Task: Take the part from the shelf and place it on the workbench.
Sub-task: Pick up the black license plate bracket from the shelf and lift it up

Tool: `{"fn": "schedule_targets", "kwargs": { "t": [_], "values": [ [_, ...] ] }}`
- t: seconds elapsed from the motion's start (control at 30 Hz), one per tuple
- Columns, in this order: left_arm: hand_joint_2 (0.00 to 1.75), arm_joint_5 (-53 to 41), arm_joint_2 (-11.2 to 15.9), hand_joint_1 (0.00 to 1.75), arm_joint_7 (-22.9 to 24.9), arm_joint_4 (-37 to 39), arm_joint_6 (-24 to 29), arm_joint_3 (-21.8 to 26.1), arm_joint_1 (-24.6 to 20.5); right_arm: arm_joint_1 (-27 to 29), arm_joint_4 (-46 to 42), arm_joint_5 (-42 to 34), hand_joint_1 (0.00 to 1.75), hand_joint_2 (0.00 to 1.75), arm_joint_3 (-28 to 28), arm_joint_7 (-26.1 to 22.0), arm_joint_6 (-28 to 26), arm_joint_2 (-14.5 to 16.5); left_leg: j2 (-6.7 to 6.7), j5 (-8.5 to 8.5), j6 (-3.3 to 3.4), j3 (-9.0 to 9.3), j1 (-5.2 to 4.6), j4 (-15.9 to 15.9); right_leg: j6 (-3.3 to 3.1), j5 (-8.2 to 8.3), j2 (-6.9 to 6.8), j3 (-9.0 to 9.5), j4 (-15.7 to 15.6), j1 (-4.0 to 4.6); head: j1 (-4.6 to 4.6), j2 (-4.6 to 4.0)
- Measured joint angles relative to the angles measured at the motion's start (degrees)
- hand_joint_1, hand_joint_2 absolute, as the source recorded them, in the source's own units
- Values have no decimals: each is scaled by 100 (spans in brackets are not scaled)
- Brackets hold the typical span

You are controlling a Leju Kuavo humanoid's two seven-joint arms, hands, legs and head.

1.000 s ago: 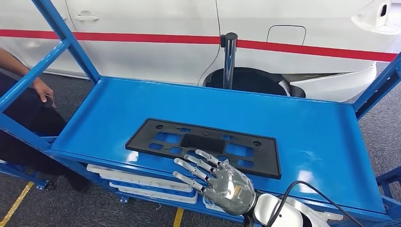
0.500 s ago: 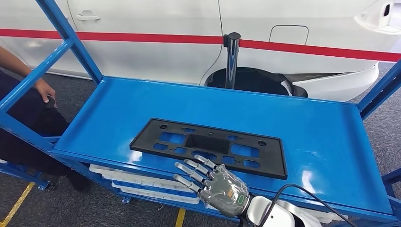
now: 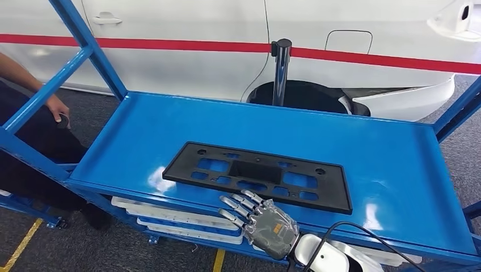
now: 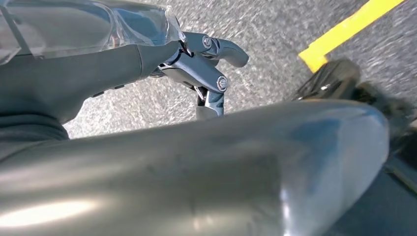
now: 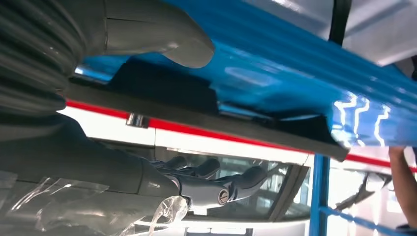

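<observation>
Person: the person (image 3: pixel 34 113) at the shelf's left is cut off by the head view's edge, leaving an arm and dark clothing.
Lower shelf: the white flat panels (image 3: pixel 170 218) are mostly hidden under the blue metal shelf (image 3: pixel 385 164).
Left hand (image 4: pixel 206 64): the fingers are partly hidden behind its own blurred grey thumb.
Right hand (image 3: pixel 262 222): its arm is cut off by the lower edge.

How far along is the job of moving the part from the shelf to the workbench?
Nothing is done yet: the black part lies flat on the blue shelf. In hand: the right robot hand reaches open-fingered at its near edge, holding nothing. Left: gripping, lifting, carrying, placing.
</observation>
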Motion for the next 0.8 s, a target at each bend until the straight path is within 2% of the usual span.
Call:
{"fn": "schedule_targets", "kwargs": {
  "t": [0.07, 0.1, 0.17, 0.2, 0.23, 0.27, 0.3, 0.37, 0.43, 0.5, 0.57, 0.6, 0.67, 0.7, 0.73, 0.77, 0.8],
  "values": [
    [0, -5, -5, 0, 0, 0, -1, 0, 6, 25, 48, -28, 0, 175, -19, 19, -23, -28, 7, 78, 71, 58, 7, -119, 32, -105, -7, -43, 117, 19, 5, 0],
    [0, -7, -8, 0, 0, 0, -2, 1, 6, 39, 74, -43, 0, 175, -29, 26, -40, -44, 11, 114, 102, 83, 11, -171, 25, -257, -9, -143, 351, 35, 8, 0],
    [0, -8, -10, 0, -1, 0, -3, 1, 7, 87, 141, -60, 0, 175, -40, 55, -79, -72, 15, 120, 138, 77, -13, -175, -4, -675, -12, -511, 1164, 68, 12, 0],
    [0, -8, -11, 0, -1, 0, -4, 1, 11, 122, 175, -62, 0, 175, -45, 77, -106, -84, 13, 118, 144, 72, -35, -167, -11, -807, -12, -677, 1523, 82, 11, 0],
    [0, -8, -12, 0, -1, 0, -4, 1, 16, 154, 208, -60, 0, 175, -52, 102, -141, -96, 12, 115, 152, 70, -54, -160, -16, -843, -12, -768, 1722, 96, 11, 0],
    [0, -8, -15, 0, -1, 0, -4, 1, 22, 179, 238, -53, 0, 175, -65, 126, -184, -109, 9, 107, 158, 69, -68, -142, -21, -749, -12, -729, 1655, 105, 11, 0],
    [0, -8, -17, 0, -1, 0, -4, 1, 26, 194, 264, -44, 0, 175, -80, 149, -226, -121, 7, 95, 159, 69, -76, -119, -28, -577, -12, -591, 1383, 108, 11, 0],
    [0, -7, -21, 0, -1, 0, -1, 3, 27, 212, 317, -10, 0, 175, -127, 202, -322, -144, 6, 25, 134, 46, -97, -14, -44, -230, -13, -167, 543, 102, 12, 0],
    [0, -1, -21, 0, -5, 0, 5, 9, 19, 232, 363, 17, 0, 175, -186, 259, -413, -160, 5, -36, 114, 3, -122, 81, -76, -116, -5, 45, 104, 95, 10, 0],
    [0, 5, -16, 0, -10, 0, 10, 16, 22, 267, 405, 29, 0, 175, -245, 302, -481, -176, 3, -54, 116, -19, -122, 115, -102, -119, 2, 40, 95, 88, 7, 0],
    [0, 6, -11, 0, -19, 0, 8, 20, 35, 302, 444, 43, 0, 175, -300, 332, -533, -196, 3, -178, 55, -88, -97, 298, -117, -115, 1, 40, 94, 69, 3, 0],
    [0, 6, -9, 0, -25, 0, 7, 21, 36, 316, 458, 50, 0, 175, -330, 345, -556, -204, 4, -326, -1, -200, -64, 561, -124, -112, 0, 39, 92, 58, 1, 0],
    [0, 6, -13, 0, -37, 0, 7, 24, 39, 343, 477, 63, 0, 175, -390, 366, -596, -217, 7, -710, -110, -569, 12, 1367, -130, -110, -3, 34, 90, 58, -1, 0],
    [0, 6, -13, 0, -40, 0, 6, 24, 44, 359, 486, 66, 0, 175, -414, 375, -615, -225, 8, -850, -141, -757, 42, 1752, -130, -111, -4, 33, 91, 58, -1, 0],
    [0, 6, -13, 0, -44, 0, 5, 25, 54, 379, 497, 69, 0, 175, -435, 382, -632, -233, 8, -888, -151, -870, 58, 1960, -128, -113, -3, 34, 91, 61, -1, 0],
    [0, 5, -13, 0, -47, 0, 3, 25, 63, 399, 508, 73, 0, 175, -456, 390, -653, -240, 7, -811, -139, -878, 61, 1937, -127, -113, -1, 39, 90, 65, -1, 0],
    [0, 4, -13, 0, -49, 0, 1, 25, 70, 415, 515, 75, 0, 175, -478, 397, -672, -245, 5, -640, -108, -776, 52, 1684, -126, -114, 3, 46, 88, 73, -1, 0]
  ]
}}
